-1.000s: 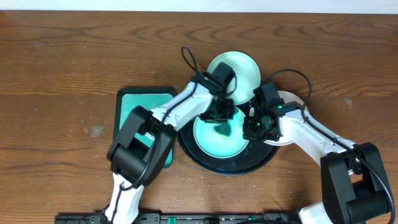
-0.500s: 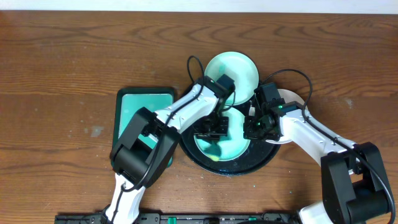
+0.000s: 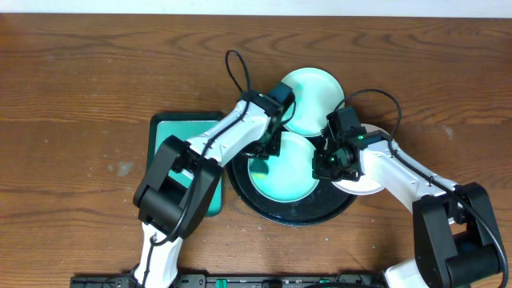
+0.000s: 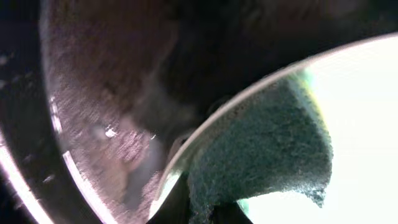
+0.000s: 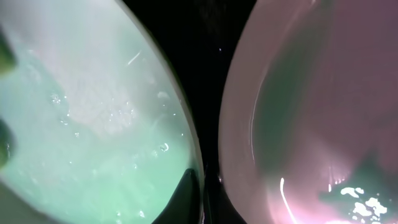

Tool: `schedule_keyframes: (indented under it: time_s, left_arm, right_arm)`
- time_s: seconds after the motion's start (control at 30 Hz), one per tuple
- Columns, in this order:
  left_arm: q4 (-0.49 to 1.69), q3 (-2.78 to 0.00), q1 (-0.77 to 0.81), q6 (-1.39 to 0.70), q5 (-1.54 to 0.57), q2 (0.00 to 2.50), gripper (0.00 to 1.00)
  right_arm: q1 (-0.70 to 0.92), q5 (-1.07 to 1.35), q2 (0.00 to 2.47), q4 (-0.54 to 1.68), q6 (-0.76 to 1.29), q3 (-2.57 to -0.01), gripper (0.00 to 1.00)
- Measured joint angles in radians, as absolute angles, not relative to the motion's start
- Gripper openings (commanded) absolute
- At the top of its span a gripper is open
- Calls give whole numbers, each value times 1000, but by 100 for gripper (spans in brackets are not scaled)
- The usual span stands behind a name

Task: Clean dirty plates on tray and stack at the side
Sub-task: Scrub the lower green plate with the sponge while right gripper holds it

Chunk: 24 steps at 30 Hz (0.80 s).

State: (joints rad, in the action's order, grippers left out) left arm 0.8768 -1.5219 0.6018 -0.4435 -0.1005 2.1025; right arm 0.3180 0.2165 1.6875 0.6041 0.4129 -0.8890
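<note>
tray [image 3: 254,202]: black and round, sitting in the lower middle of the overhead view on the wooden table [image 3: 80,72], just right of the teal tray [image 3: 172,132].
centre plate [image 3: 292,182]: pale green and wet, lying on the tray.
upper plate [image 3: 316,92]: pale green, lying above the tray, its lower edge meeting the centre plate's top edge.
right plate [image 3: 364,190]: white, lying over the tray's right rim, partly hiding under the right arm.
left gripper [image 3: 266,152]: clenching the dark green sponge [image 4: 267,143] and pressing it over the centre plate's upper-left rim.
right gripper [image 3: 326,166]: pinching the centre plate's right rim, one fingertip [image 5: 188,191] lying on the green surface, right plate just beside it.
</note>
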Motion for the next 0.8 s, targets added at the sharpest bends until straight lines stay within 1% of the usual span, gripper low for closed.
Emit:
schedule_keyframes:
  time_s: [0.07, 0.13, 0.17, 0.3, 0.33, 0.43, 0.53, 0.63, 0.8]
  left_arm:
    - [817, -1519, 589, -444, -168, 2102, 7]
    - [712, -1514, 582, -444, -313, 2108, 7]
    - [701, -1514, 588, -444, -345, 2112, 7]
    - [694, -1514, 633, -444, -456, 2131, 7]
    - [709, -1514, 661, -444, -503, 2138, 7]
    - [789, -1515, 698, -436, -545, 2138, 7]
    - [885, -1516, 727, -392, -562, 2139, 7]
    - [928, -1518, 720, -386, -529, 2139, 7]
    - [994, -1523, 678, -422, -348, 2123, 7]
  right_arm:
    - [318, 210, 1687, 604, 414, -889, 1]
    - [318, 209, 1687, 604, 414, -889, 1]
    - [318, 208, 1687, 604, 414, -889, 1]
    - [318, 205, 1687, 604, 414, -889, 1]
    - [317, 196, 1687, 604, 414, -890, 1]
    - [316, 190, 1687, 604, 414, -891, 1]
    - [316, 189, 1687, 604, 414, -891, 1]
    - [316, 189, 1687, 604, 414, -891, 1]
    - [316, 188, 1687, 604, 414, -891, 1]
